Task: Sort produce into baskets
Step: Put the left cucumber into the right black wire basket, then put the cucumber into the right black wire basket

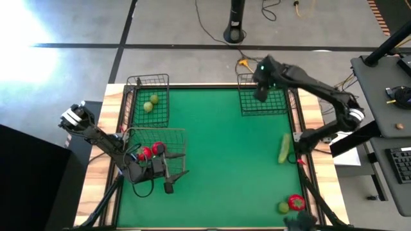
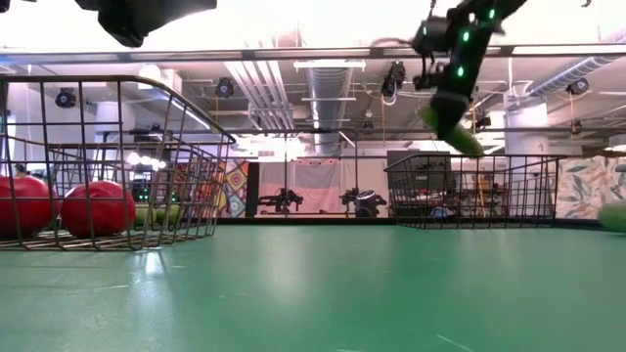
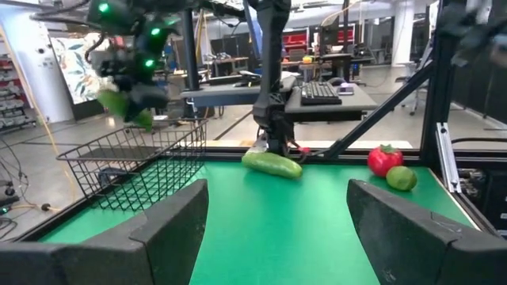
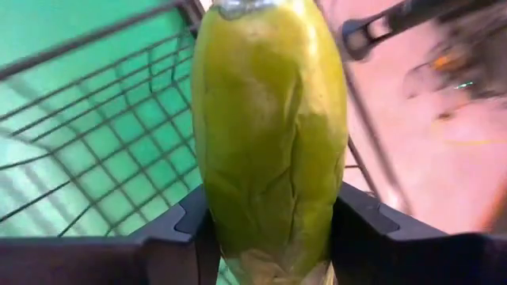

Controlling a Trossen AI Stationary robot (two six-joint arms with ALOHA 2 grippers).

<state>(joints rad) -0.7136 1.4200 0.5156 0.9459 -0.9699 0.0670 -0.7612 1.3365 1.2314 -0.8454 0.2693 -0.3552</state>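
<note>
My right gripper (image 1: 262, 88) is shut on a green cucumber (image 4: 269, 134) and hangs above the far-right dark basket (image 1: 263, 101), as the low view (image 2: 452, 125) also shows. A second cucumber (image 1: 284, 148) lies on the mat near the right edge. A red piece (image 1: 295, 203) and a yellow-green one (image 1: 283, 207) sit at the near right. The far-left dark basket (image 1: 151, 100) holds two yellow-green pieces. The wide grey basket (image 1: 160, 133) holds two red pieces (image 1: 151, 151). My left gripper (image 3: 277, 214) is open and empty at that basket's near side. My right gripper pinches the cucumber's two long sides (image 4: 214, 198) between its two fingers (image 4: 360, 226), which lie across it. It comes at the cucumber from above. The cucumber hangs slanted below the fingers (image 2: 460, 135), clear of the basket's rim.
The green mat has free room in its middle (image 1: 225, 160). Wooden borders run along the table's left and right sides. A desk with a keyboard (image 1: 401, 163) stands to the right of the table.
</note>
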